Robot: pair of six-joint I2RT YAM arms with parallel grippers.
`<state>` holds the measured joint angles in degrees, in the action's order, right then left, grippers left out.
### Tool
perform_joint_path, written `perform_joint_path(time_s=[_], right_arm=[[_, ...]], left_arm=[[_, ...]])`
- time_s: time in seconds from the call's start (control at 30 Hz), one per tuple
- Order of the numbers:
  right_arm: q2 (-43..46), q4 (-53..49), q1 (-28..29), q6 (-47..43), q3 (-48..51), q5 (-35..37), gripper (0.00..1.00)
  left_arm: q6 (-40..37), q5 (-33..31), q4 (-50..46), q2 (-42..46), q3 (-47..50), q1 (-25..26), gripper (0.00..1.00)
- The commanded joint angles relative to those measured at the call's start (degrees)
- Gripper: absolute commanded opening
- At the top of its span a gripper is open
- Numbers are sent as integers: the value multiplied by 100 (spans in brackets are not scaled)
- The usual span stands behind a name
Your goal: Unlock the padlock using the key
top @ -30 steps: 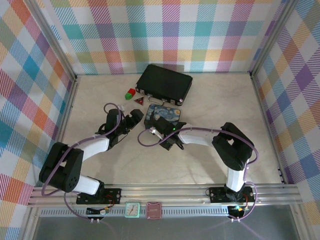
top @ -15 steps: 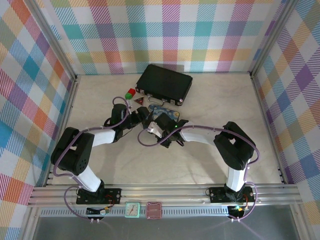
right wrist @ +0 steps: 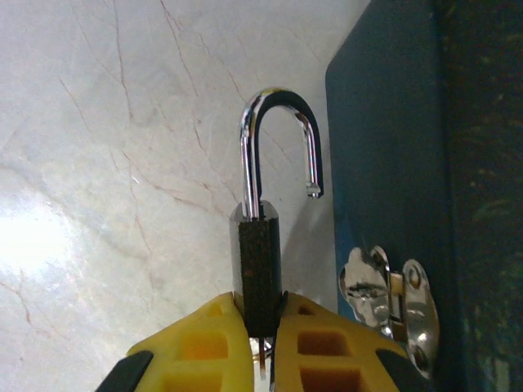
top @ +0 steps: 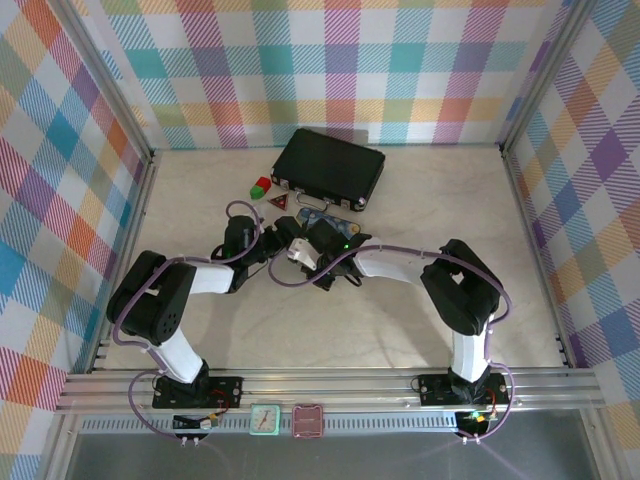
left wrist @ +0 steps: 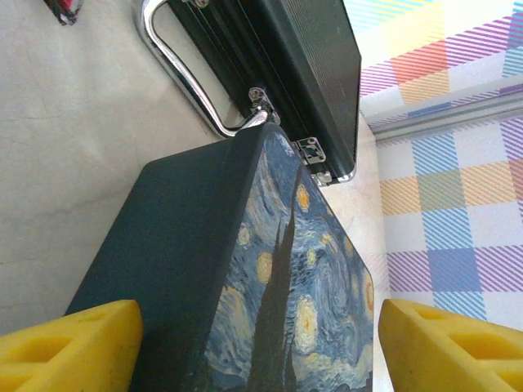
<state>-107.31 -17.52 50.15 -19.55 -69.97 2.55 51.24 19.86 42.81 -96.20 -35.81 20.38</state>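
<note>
Two pincers are mine, and the right pincer (right wrist: 260, 318) does the fine work: its yellow fingers (right wrist: 204, 347) are drawn narrow and clamp the dark body of the padlock (right wrist: 260, 261) upright, just beside the blue starry tin (right wrist: 392, 122) and close to its little silver hasp (right wrist: 384, 298). The shackle (right wrist: 278, 106) stands with one leg in the body and its other tip hanging free, so I judge the lock sprung and the task close to done. A thin dull sliver (right wrist: 263, 363) under the body, between my fingers, may be the key; I cannot tell for sure. To finish well I would keep the squeeze square on the flat sides so the small body does not twist, and keep the free tip away from the tin's wall and hasp. My left pincer (left wrist: 253, 351) stands wide astride the tin, one finger at each side; whether it presses I cannot tell. It should settle evenly, since the tin could skid. The table (right wrist: 98, 163) is pale, marble-veined and glossy, with a bright glare patch. Beyond the tin lies a black case (left wrist: 286, 73) with a chrome handle (left wrist: 184, 77), small red and green blocks (top: 262, 185) beside it, and plaid walls (top: 330, 70) all round.
</note>
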Motion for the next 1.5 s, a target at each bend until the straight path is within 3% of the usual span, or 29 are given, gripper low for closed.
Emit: perform_joint_path(time_s=[0.0, 0.17, 0.3, 0.47, 0.57, 0.7, 0.8, 0.97, 1.1, 1.17, 1.33, 1.47], right_arm=[[502, 367, -10, 356, 204, -369, 0], [1400, 399, -69, 1255, 813, -410, 0], [2276, 267, -316, 2356, 1327, -144, 0], [3510, 189, -1120, 3420, 2044, -64, 0], [4006, 59, -1689, 3497, 2357, 298, 0], [3904, -163, -2541, 3516, 2556, 352, 0], [3633, -174, -2902, 3713, 2680, 352, 0], [3097, -57, -3205, 4234, 2827, -7, 0], [2524, -68, -3240, 4410, 2730, -213, 0], [2356, 56, -3248, 4485, 2749, -234, 0], [2138, 428, -3358, 4618, 2732, -481, 18], [2246, 395, -3418, 4602, 2612, -467, 46]], left_arm=[[-75, -272, -84, 354, 148, -50, 77], [-508, -782, -1324, 1069, 38, -410, 82], [-1074, -1674, -2548, 1866, -54, -518, 95], [-1820, -2508, -3530, 2852, -64, -570, 100], [-2019, -2778, -3706, 3336, 23, -598, 100], [-2171, -3132, -3777, 3779, 89, -605, 100], [-2419, -3821, -3976, 3927, 49, -605, 100], [-2862, -5239, -4198, 3899, 49, -630, 100], [-3445, -5653, -3557, 3740, 358, -683, 100], [-3347, -5810, -3529, 3627, 397, -711, 100], [-3221, -6082, -3349, 3384, 487, -711, 100], [-3632, -6319, -3323, 3271, 478, -715, 100]])
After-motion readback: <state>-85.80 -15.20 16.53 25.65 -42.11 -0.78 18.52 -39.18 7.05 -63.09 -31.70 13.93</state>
